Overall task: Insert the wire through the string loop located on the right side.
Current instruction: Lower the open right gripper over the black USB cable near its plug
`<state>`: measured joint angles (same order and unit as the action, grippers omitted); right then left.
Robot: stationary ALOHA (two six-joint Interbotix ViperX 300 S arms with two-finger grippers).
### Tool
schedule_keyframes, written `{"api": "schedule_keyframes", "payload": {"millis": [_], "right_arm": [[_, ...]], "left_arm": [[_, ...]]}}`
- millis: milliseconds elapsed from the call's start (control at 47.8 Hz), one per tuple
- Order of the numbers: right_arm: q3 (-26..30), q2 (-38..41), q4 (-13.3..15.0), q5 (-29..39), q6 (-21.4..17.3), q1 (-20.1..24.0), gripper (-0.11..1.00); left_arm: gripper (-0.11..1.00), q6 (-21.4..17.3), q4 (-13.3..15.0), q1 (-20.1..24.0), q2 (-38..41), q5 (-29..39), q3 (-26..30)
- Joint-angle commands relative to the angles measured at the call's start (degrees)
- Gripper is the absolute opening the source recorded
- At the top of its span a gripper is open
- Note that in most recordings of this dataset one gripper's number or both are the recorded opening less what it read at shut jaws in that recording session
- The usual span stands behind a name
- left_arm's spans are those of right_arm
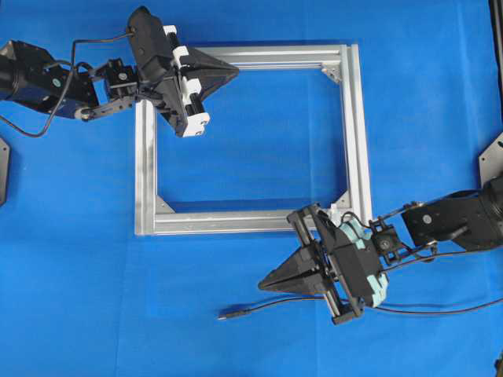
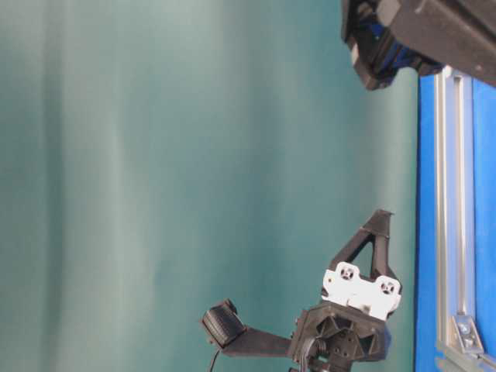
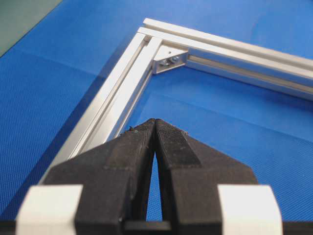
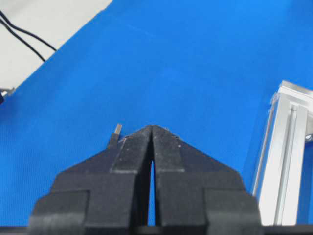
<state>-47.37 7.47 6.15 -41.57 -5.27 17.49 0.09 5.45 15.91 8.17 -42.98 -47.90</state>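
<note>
Blue cloth lies bare around the wire; both end effectors, left and right, closed, empty.

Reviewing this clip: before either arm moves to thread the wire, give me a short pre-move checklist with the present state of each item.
1. Left gripper empty: ok, fingers shut on nothing, above the silver frame's top bar.
2. Right gripper empty: ok, shut, holding nothing.
3. Wire reachable: ok, it lies on the blue cloth below the frame, passing beneath the right gripper.
4. Plug tip free: ok, it lies apart from the frame and both grippers.
5. String loop located: cannot tell, no view shows it clearly.
6. Right gripper ready to grasp: not ok, it must open first.
</note>
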Motion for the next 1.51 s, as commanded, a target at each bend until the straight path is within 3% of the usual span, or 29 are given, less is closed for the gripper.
{"api": "schedule_keyframes", "payload": {"millis": [0,126,293,356,461,984,1340,1487], "right_arm": [[0.62,-1.67,0.00,-0.26,-0.53,0.26,0.01],[0.70,-1.67,-0.26,-0.62,-1.58,0.88,0.25],[0.70,-1.67,-1.32,-0.62,-1.76,1.93,0.76],[0.62,-1.67,-1.76,-0.62,-1.76,1.93,0.89],[0.62,-1.67,-2.29,-0.44,-1.76,1.93,0.85],[3.25,3.96,-6.06,0.00,-2.02,4.22,0.86],[5.80,11.87,-12.57,0.00,-2.02,5.98,0.86],[5.89,13.01,-13.80,0.00,-2.02,6.15,0.86]], "left_arm": [[0.00,-0.09,-0.18,-0.09,-1.58,-0.26,0.44],[0.00,-0.09,-0.09,-0.09,-1.67,-0.26,0.53],[0.00,-0.09,-0.18,-0.18,-1.58,-0.26,0.62],[0.00,-0.09,-0.18,-0.09,-1.67,-0.26,0.70],[0.00,-0.09,-0.18,-0.09,-1.67,-0.26,0.62],[0.00,-0.09,-0.18,-0.09,-1.67,-0.26,0.44],[0.00,0.00,-0.18,-0.09,-1.67,-0.26,0.44],[0.00,0.00,-0.18,-0.18,-1.67,-0.18,0.44]]}}
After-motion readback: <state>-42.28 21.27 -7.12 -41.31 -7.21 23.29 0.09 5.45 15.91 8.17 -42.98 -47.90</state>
